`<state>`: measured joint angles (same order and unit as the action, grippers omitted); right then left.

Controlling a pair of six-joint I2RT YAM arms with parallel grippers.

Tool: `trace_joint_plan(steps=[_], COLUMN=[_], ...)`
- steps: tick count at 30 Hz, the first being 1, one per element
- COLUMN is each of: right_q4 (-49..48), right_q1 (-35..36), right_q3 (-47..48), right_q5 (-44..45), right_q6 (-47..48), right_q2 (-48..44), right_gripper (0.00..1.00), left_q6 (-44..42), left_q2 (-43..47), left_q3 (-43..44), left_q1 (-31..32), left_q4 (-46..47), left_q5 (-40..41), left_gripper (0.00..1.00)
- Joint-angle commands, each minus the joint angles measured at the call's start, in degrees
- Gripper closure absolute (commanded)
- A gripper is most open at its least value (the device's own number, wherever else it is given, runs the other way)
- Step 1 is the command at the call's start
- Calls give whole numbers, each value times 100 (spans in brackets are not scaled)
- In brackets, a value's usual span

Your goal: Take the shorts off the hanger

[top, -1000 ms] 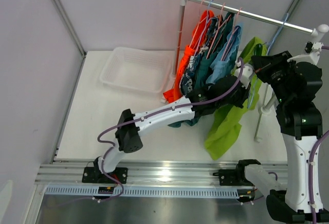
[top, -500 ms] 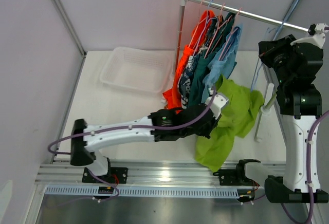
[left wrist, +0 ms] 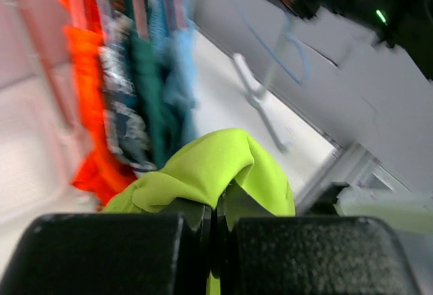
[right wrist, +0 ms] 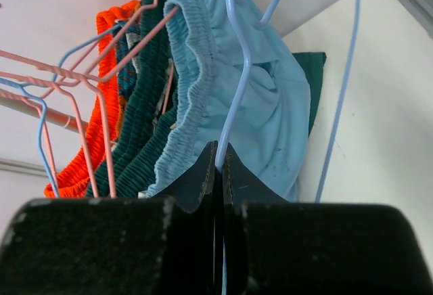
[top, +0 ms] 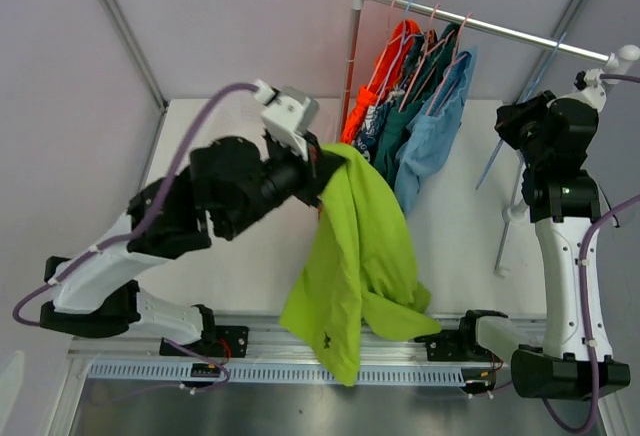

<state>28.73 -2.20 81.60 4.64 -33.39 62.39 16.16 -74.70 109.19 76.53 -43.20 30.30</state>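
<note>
Left gripper [left wrist: 215, 210]: jaws pressed together on a fold of the lime green shorts [top: 350, 256]. The left wrist view shows the pinch itself. The top view shows only that the arm is raised over the table [top: 460, 226], with the shorts off the rail [top: 500, 31] and draping from the gripper to beyond the near table edge.

Right gripper [right wrist: 218, 156]: fingers closed on the wire of a blue hanger [right wrist: 235, 102], which carries no garment. The right wrist view shows this grip; the top view shows the hanger only as a thin slanted line beside the arm.

On the rail hang the light blue shorts [top: 435, 116], dark teal shorts [top: 400, 131], printed shorts [top: 372, 126] and orange shorts [top: 375, 71], bunched together. The left wrist view shows them blurred.
</note>
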Motion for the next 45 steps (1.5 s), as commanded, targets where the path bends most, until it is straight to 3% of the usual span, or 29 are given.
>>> trace_joint_plan(steps=[1,3,4,5,6,7,8,9,11,14,15,18,22,26,28,33,35,36,37,39,45], right_q4=[-280,-272,-228,-210,-210,-175,-157,-131,-61,-43,-34,-113,-114,-34,-60,-384,-500,-622,-701,-990,-1834], right_q1=[-62,-70,-70,-70,-70,-70,-70,-79,-79,-79,-79,-79,-79,-79,-79,-79,-79,-79,-79,-79,-44], right_q3=[-197,-337,-373,-399,-426,-487,-522,-549,-672,-961,-1049,-1453,-1858,-2052,-2122,-2096,-2000,-1947,-1833,-1710,-1122], right_q5=[-130,-183,-209,-262,-280,-289,-297,-306,-332,-403,-586,-841,-1044,-1150,-1194,-1685,-1861,-1966,-2028,-2230,-2460], right_q6=[78,78,78,121,139,157,166,201,253,315,324,333,350,394,412,561,553,518,474,395,-36], right_q2=[-314,-394,-473,-508,-543,-622,-666,-710,-850,-1122,-1185,-1518,-1800,-1950,-2020,-2064,-2064,-2064,-2047,-2003,-1416], right_gripper=[100,100,90,72,48,16,3,1,1,1,1,1,0,1,1,1,1,1,1,1,1], left_q6=[-535,-666,-841,-930,-1000,-1140,-1203,-1247,-1265,-827,-529,-107,-17,1,1,89,80,45,36,36,-87], left_q2=[105,-27,-97,-202,-490,-676,-887,-1106,-1547,-1741,-1802,-2258,-3127,-3639,-3798,-3202,-3034,-2964,-2841,-2770,-1682], left_q3=[770,1287,1437,1796,2269,2526,3094,3796,3865,3575,3548,3697,3821,3690,3216,609,-86,-447,-729,-1003,-1944], left_q1=[-822,-1418,-1639,-1842,-2305,-2544,-2773,-3271,-3775,-5143,-5357,-5919,-6115,-6177,-6185,-6177,-6177,-6177,-6177,-6168,-5958], left_q4=[-302,-400,-408,-452,-513,-575,-697,-742,-516,221,416,1058,1909,1947,1920,2394,2544,2606,2641,2580,2448], left_q5=[214,-76,-199,-313,-550,-656,-779,-1068,-1411,-2412,-2920,-3407,-4110,-3937,-3822,-3296,-3084,-3057,-2961,-2881,-2530], left_gripper=[100,100,100,100,100,100,100,100,100,100,100,100,100,100,100,99,87,51,28,1,1])
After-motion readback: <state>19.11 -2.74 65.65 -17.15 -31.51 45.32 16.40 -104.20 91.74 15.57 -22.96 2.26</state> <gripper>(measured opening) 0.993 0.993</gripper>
